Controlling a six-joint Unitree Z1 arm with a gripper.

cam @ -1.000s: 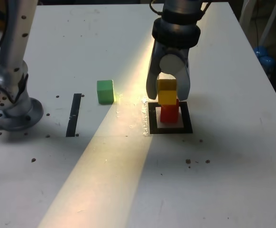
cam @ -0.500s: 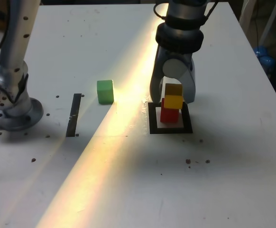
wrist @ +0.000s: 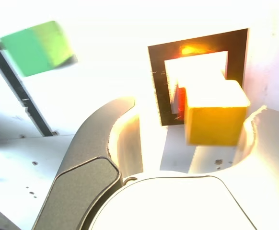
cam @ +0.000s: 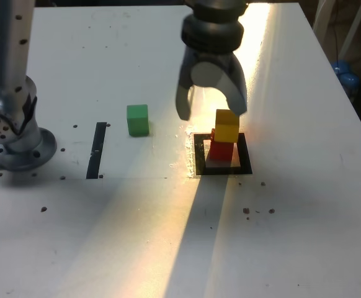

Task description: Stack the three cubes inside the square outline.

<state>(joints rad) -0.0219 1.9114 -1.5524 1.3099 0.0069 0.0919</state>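
Gripper (cam: pixel 211 110) open, nothing held; wrist vw only: red (wrist: pixel 181 102) mostly hidden behind yellow (wrist: pixel 216 120).

Three cubes in all: one green cube (cam: pixel 138 120), one yellow cube (cam: pixel 227 126) and one red cube (cam: pixel 221 149); one square outline (cam: pixel 245 153) in black tape, one straight strip of black tape (cam: pixel 97 150), and one robot arm (cam: pixel 214 31) with one gripper (cam: pixel 211 113)

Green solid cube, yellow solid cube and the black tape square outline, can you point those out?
Green solid cube (cam: pixel 138 121): exterior view, front face.
Yellow solid cube (cam: pixel 227 132): exterior view, front face.
Black tape square outline (cam: pixel 200 155): exterior view, left strip.
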